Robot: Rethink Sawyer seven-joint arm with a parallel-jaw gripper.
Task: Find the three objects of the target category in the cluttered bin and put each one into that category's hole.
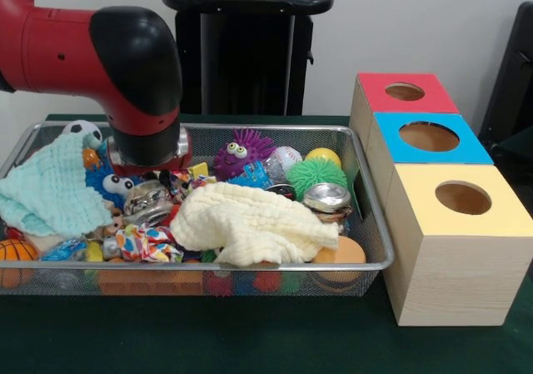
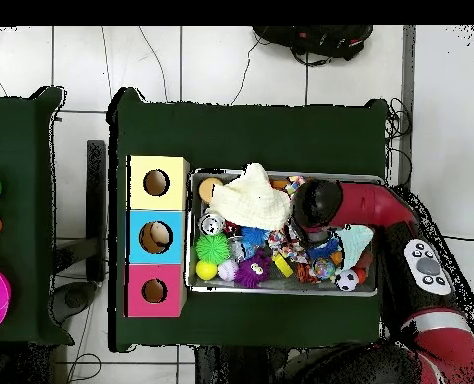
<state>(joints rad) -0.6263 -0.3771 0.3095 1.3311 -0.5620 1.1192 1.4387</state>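
The green tabletop point(image 1: 275, 349) carries everything. The red and black arm point(image 1: 100, 57) reaches down from the left of the front view into the left half of the bin point(image 1: 366, 224), a wide, shallow wire-mesh basket lying just beside a row of three wooden boxes. In the overhead view the arm point(image 2: 381, 210) comes in over the bin's point(image 2: 281, 290) right end.

The boxes stand in a line, touching, each with a round hole in its top: the yellow-topped box point(image 1: 466, 249) nearest the camera, the blue-topped box point(image 1: 391, 145) in the middle, and the red-topped box point(image 1: 371, 95) farthest.

Inside the bin, a cream cloth point(image 1: 250, 228) lies across the middle front, and a mint-green cloth point(image 1: 50, 191) is heaped at the left end. Behind the cream cloth sit a green spiky ball point(image 1: 316, 174), a purple spiky toy with eyes point(image 1: 240, 153), a yellow ball point(image 1: 323, 155) and a shiny metal tin point(image 1: 326, 196). An orange ball point(image 1: 341, 253) rests in the front right corner, a small basketball point(image 1: 15, 251) at the front left, and a small soccer ball point(image 1: 82, 129) at the far left.

The gripper point(image 1: 148, 170) is sunk among the toys below the arm's black wrist; its fingers are hidden, so I cannot tell whether it is spread or closed.
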